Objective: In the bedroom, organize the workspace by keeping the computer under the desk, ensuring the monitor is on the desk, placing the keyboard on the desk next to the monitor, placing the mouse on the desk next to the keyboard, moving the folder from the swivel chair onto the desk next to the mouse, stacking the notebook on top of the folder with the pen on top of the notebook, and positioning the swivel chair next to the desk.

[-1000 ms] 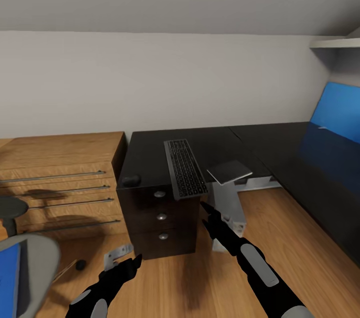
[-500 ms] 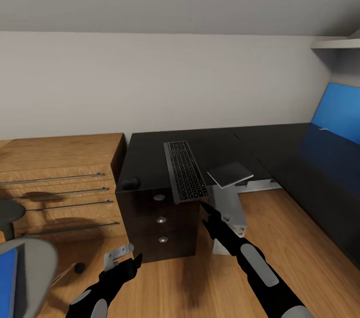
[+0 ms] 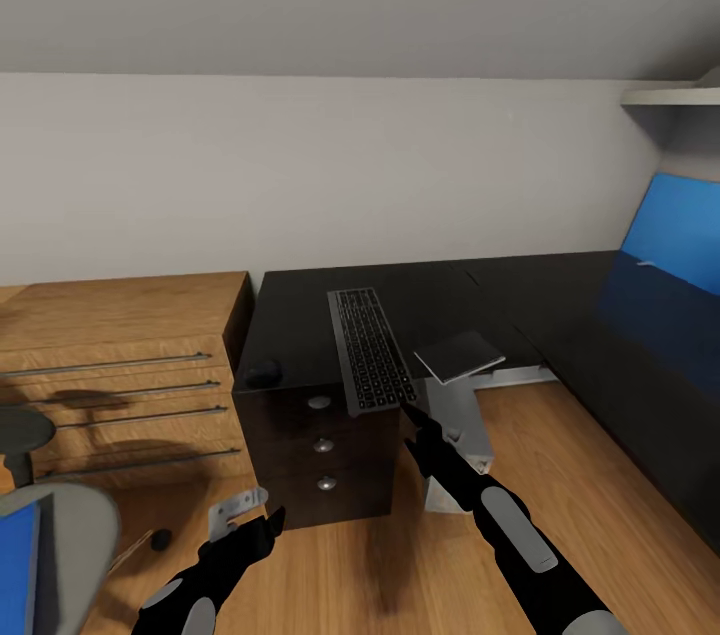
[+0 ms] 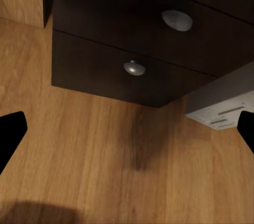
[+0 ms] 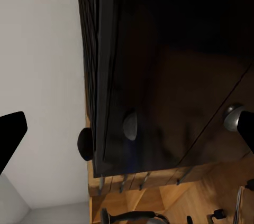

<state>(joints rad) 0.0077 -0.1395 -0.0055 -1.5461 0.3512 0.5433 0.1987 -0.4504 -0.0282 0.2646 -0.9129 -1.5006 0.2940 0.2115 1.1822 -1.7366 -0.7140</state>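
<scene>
Head view: we see a bedroom with wood floor (image 3: 560, 475), pale wall and sloped ceiling. The black desk (image 3: 300, 325) runs in an L from the middle to the right edge. The keyboard (image 3: 370, 350) lies lengthwise on it, its near end poking past the front edge above the drawers (image 3: 322, 440), which have round silver knobs. The mouse (image 3: 263, 375) sits at the desk's near left corner, apart from the keyboard. A grey flat slab (image 3: 459, 356) rests tilted at the inner corner of the L, on the desk's front edge above the light grey computer (image 3: 455, 430) standing on the floor beside the drawers. A bright blue panel (image 3: 670, 230) leans at the far right over the desk. A wooden dresser (image 3: 120, 365) with bar handles stands left of the desk. The swivel chair (image 3: 70, 535) shows at the lower left with the blue folder (image 3: 18, 555) on its seat. Left gripper (image 3: 262, 527) hangs low over the floor, right gripper (image 3: 418, 423) is raised just below the keyboard's near end; both sets of jaws stand apart, holding nothing.

Left wrist view: we see the drawer fronts with two knobs (image 4: 134, 67), the floor, and a corner of the computer (image 4: 222, 109); the fingertips (image 4: 10, 131) are spread wide.

Right wrist view: we see the desk side on, the keyboard edge (image 5: 95, 34), the mouse (image 5: 84, 143), a knob (image 5: 130, 126); fingertips (image 5: 10, 129) are wide apart.
</scene>
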